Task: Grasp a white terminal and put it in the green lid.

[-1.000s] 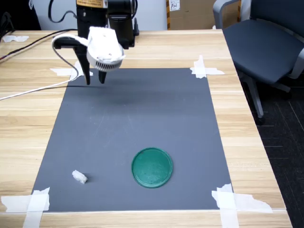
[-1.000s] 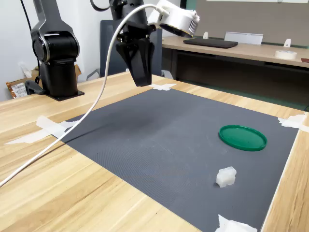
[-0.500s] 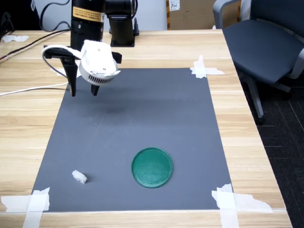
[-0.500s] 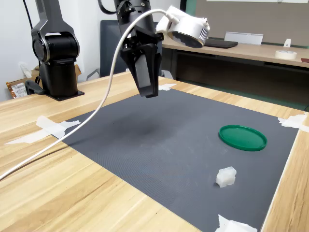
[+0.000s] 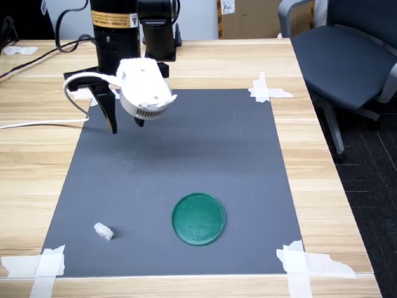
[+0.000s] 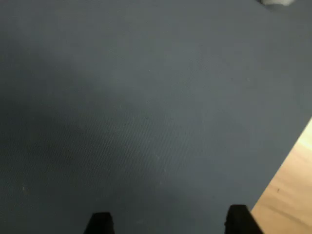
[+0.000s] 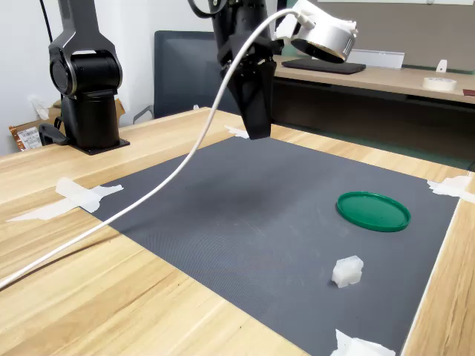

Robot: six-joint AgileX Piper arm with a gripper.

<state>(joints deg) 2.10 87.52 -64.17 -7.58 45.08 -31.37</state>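
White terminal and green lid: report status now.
Gripper open, empty, hanging above the mat. White terminal lies loose on the mat, apart from the green lid; lid empty. Nothing on the mat between gripper and terminal.

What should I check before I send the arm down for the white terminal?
1. White terminal lying free on the grey mat, nothing touching it: ok.
2. Gripper empty: ok, nothing between the fingers in the wrist view.
3. Fingers spread enough: ok, they stand well apart in the wrist view.
4. Gripper over the terminal: not ok; in the first exterior view it hangs above the mat's far part, the terminal near the front left corner.
5. Green lid empty and clear of the terminal: ok.
6. White cable clear of the path: cannot tell.
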